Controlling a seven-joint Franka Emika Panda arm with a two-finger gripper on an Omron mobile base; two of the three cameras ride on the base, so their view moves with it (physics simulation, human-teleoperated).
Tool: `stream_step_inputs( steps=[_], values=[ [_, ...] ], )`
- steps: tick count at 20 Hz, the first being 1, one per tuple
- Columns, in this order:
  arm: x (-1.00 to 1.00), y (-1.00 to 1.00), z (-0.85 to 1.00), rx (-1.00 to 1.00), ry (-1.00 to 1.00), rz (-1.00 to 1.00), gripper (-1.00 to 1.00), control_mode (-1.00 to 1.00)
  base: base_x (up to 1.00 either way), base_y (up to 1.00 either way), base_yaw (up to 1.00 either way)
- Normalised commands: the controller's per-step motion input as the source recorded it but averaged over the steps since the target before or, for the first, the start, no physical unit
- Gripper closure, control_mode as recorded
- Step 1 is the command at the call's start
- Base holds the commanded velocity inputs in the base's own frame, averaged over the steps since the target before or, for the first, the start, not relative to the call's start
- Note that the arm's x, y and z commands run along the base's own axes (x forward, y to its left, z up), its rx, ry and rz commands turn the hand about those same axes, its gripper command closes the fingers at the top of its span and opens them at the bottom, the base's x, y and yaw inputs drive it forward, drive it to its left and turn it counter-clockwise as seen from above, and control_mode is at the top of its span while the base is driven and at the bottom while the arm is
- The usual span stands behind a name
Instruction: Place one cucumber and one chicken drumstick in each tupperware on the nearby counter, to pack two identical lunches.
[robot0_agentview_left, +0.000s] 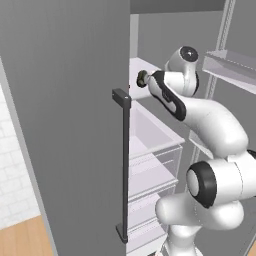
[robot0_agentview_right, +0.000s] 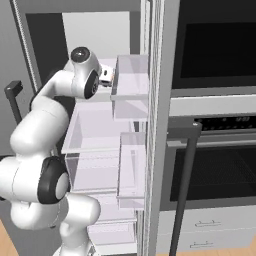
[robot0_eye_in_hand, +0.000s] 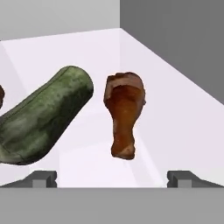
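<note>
Jaws spread, empty | chicken drumstick (robot0_eye_in_hand: 124, 114) ahead | cucumber (robot0_eye_in_hand: 43, 116) just beside

Fridge door (robot0_agentview_left: 65, 125): grey, swung open, taking up the left of the left base view.
Door handle (robot0_agentview_left: 123, 165): dark vertical bar on the door's edge.
Fridge shelves (robot0_agentview_left: 150, 145): pale, translucent, stacked one above another inside the open fridge.
Door bins (robot0_agentview_right: 131, 87): clear bins on the inner face of the other door, one above another.
Oven (robot0_agentview_right: 215, 150): dark glass front, right of the fridge in the right base view.
Other door's handle (robot0_agentview_right: 184, 185): dark bar, slanting down.
Drawers (robot0_agentview_right: 210, 225): white, below the oven, with small handles.
Floor (robot0_agentview_left: 22, 240): pale wood, lower left corner.
</note>
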Motion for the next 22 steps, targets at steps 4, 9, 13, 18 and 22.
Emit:
stream_step_inputs(
  steps=[4, 9, 13, 18, 22],
  values=[
    [0.6, -0.04, 0.0, 0.0, 0.01, 0.0, -1.0, -1.0, 0.0, 0.0, 0.0],
    [0.54, 0.0, -0.15, 0.0, 0.02, 0.0, -1.0, -1.0, 0.0, 0.0, 0.0],
    [0.51, 0.0, -0.22, 0.0, 0.03, 0.0, -1.0, -1.0, 0.0, 0.0, 0.0],
    [0.47, 0.0, -0.35, 0.0, 0.03, 0.0, -1.0, -1.0, 0.0, 0.0, 0.0],
    [-0.07, 0.0, -0.81, -0.03, 0.11, -0.04, 1.0, -1.0, 0.0, 0.0, 0.0]
  ],
)
